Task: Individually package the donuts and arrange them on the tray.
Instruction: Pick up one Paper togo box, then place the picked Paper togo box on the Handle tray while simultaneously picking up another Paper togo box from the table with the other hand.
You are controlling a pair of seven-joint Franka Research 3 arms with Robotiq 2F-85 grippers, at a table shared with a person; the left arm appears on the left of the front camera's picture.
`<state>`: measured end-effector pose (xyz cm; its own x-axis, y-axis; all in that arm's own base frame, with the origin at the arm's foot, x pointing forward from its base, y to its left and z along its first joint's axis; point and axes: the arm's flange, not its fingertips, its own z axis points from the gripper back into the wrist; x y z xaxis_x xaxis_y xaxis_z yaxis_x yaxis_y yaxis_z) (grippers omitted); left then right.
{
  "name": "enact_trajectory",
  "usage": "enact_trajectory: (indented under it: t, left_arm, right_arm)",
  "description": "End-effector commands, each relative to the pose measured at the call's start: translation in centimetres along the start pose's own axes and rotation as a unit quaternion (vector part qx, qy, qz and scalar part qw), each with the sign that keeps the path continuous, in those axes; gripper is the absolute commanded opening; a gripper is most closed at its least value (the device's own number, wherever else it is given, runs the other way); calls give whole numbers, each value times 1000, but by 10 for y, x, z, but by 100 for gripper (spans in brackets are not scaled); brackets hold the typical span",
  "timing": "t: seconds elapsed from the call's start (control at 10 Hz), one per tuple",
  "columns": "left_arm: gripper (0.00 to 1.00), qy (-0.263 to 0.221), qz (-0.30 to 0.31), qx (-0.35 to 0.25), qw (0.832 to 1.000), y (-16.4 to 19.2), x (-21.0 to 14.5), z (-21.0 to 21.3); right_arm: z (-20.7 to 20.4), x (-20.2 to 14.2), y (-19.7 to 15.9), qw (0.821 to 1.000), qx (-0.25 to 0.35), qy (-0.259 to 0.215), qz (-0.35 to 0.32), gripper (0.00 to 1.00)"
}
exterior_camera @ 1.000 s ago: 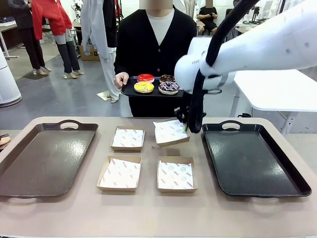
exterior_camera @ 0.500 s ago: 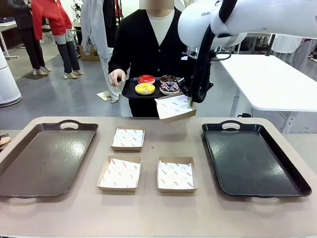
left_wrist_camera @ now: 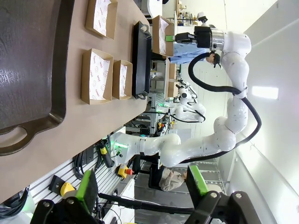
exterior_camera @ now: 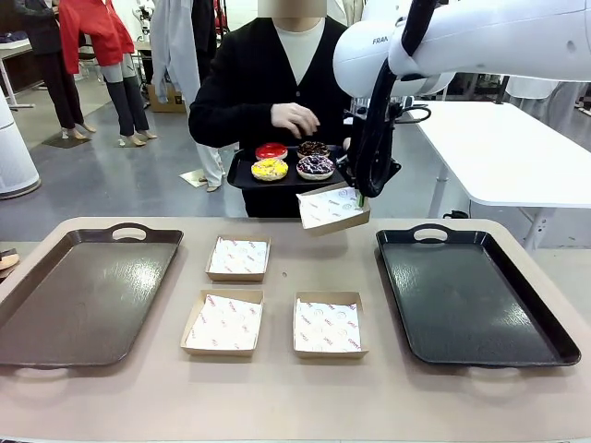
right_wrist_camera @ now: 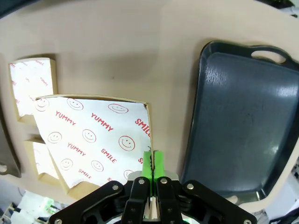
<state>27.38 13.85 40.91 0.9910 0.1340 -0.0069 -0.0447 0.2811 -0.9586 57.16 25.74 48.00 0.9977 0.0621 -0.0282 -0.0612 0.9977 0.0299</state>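
Right tool (exterior_camera: 362, 196) pinched tight on the rim of a paper-lined cardboard box (exterior_camera: 331, 208), holding it tilted in the air above the tabletop (exterior_camera: 277, 397) — just beside the person's black tray (exterior_camera: 238, 173), which carries the four donuts (exterior_camera: 315, 165). The person's hand (exterior_camera: 295, 120) hovers over them. Left tool (left_wrist_camera: 141, 183) — fingers wide apart, nothing between them

table (exterior_camera: 286, 397) | left tray (exterior_camera: 83, 295) | right tray (exterior_camera: 471, 295) | three lined boxes (exterior_camera: 223, 323)
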Motion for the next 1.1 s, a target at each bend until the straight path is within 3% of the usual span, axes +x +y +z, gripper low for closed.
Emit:
enact_trajectory:
  t: [0.0,1.0]
  left_arm:
    - [100,-2,3,-3,1000,-1,-1,1]
    - [100,-2,3,-3,1000,-1,-1,1]
  right_arm:
    - [10,-4,1,1000,1,-8,5,0]
    - [10,-4,1,1000,1,-8,5,0]
